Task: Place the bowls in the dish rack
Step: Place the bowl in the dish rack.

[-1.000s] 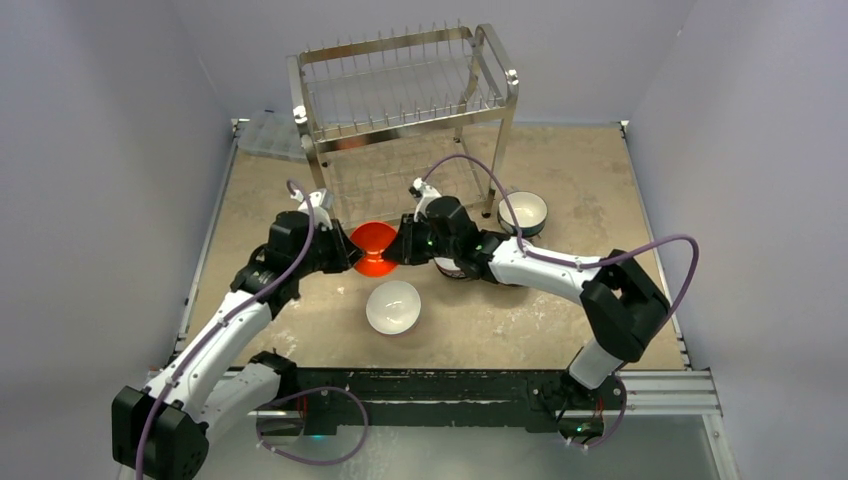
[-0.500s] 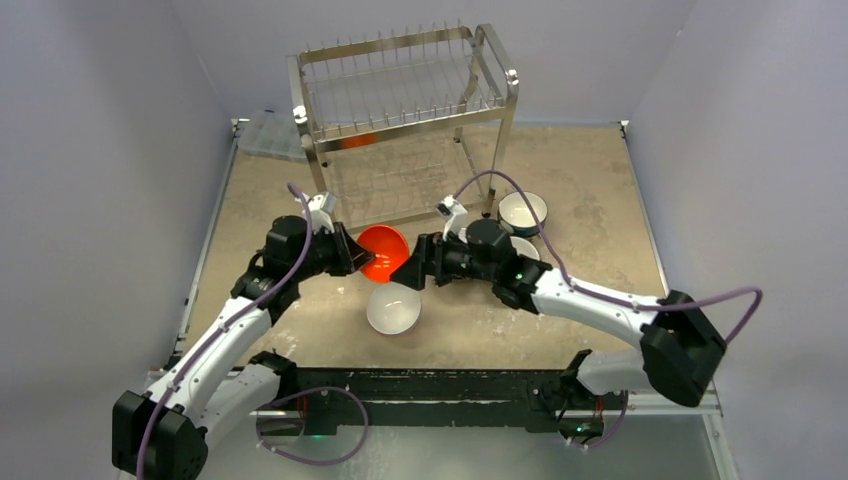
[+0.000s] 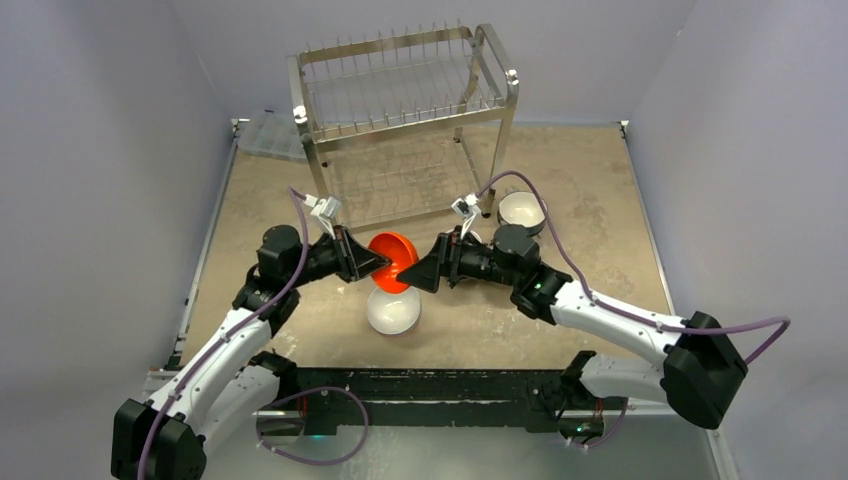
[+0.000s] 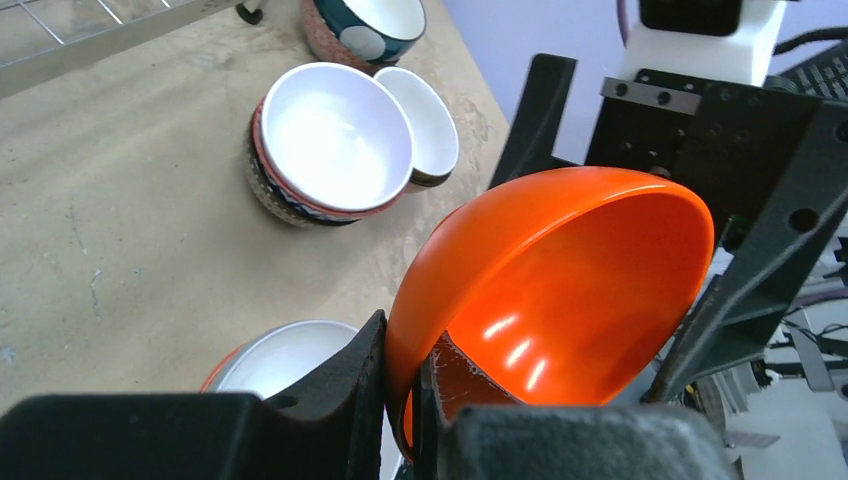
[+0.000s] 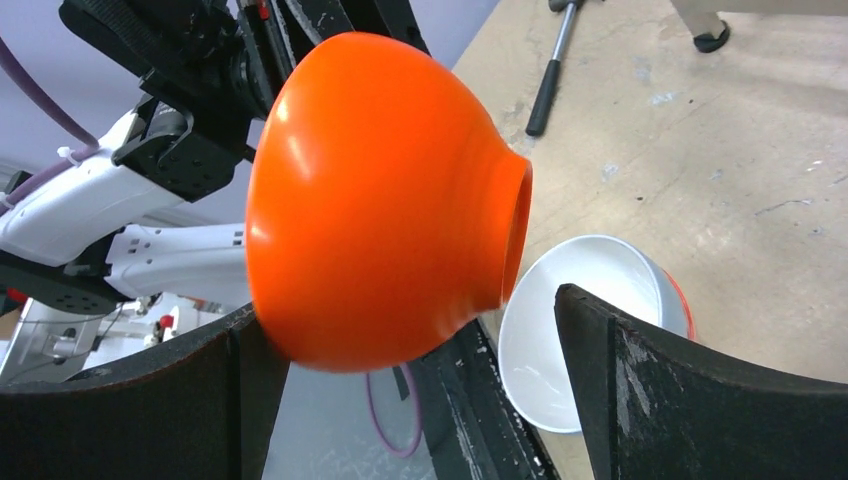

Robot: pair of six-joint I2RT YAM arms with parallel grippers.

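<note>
Above the white bowl point(image 3: 392, 312): we find the orange bowl point(image 3: 393, 257) held clear of the table point(image 3: 600, 200), tipped on its side with its foot toward the right arm.
Left gripper point(image 3: 378, 263): clamped on the orange bowl's rim, one finger inside the wall and one outside.
Right gripper point(image 3: 422, 273): jaws spread wide either side of the bowl's foot; we see no contact with it.
Change noted: a second ago both claws were on this bowl and the right one was closed on it. The right has since let go and opened fully, while the left has kept its hold.
Meaning: we judge the hand-over still under way, with the bowl's weight now on the left arm alone.
Dish rack point(image 3: 400, 100): stands at the far side, well apart from the held bowl; we see no bowl on either tier.
Other bowls: a patterned bowl point(image 4: 330, 140), a small bowl point(image 4: 430, 120) touching it, and a teal-patterned bowl point(image 4: 375, 20) sit on the table near the rack's right leg.
Progress: early, in our judgement; nothing is loaded yet.
Next move: the right gripper should close on the bowl, then the left should open and let go.
Risk: a rim pinch on glazed ware may slip or swing in transit.
</note>
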